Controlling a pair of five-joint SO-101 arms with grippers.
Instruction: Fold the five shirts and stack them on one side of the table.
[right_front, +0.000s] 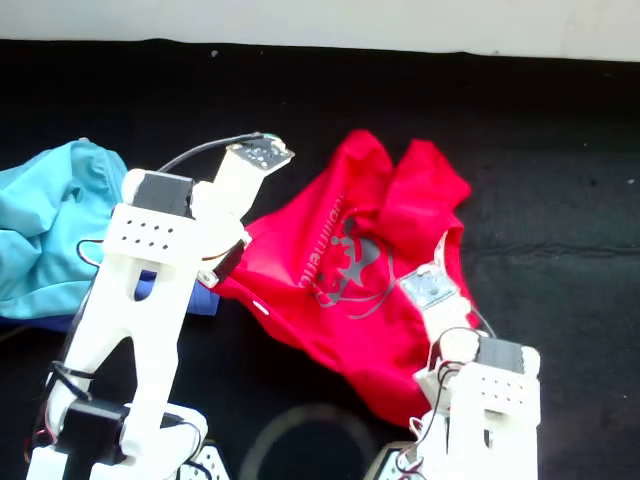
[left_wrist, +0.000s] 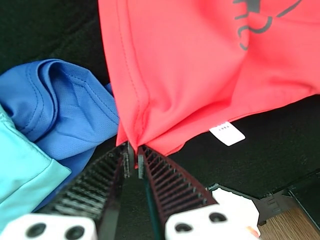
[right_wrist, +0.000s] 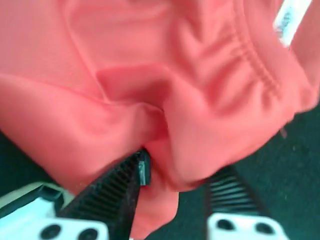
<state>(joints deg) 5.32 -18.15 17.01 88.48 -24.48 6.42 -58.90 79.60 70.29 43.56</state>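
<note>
Plainly, the red shirt lay crumpled in the middle of the black surface, with a dark print on its front and a white tag at one hem. I counted three shirts: that one, a turquoise shirt at the left, and a blue shirt tucked against it. The left pincer was pressed together on the red hem, and the right pincer was closing on a thick red fold.

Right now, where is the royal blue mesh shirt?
In the high view the royal blue mesh shirt lies on the left side of the table, partly under the left arm, between the crumpled turquoise shirt and the red printed shirt.
</note>
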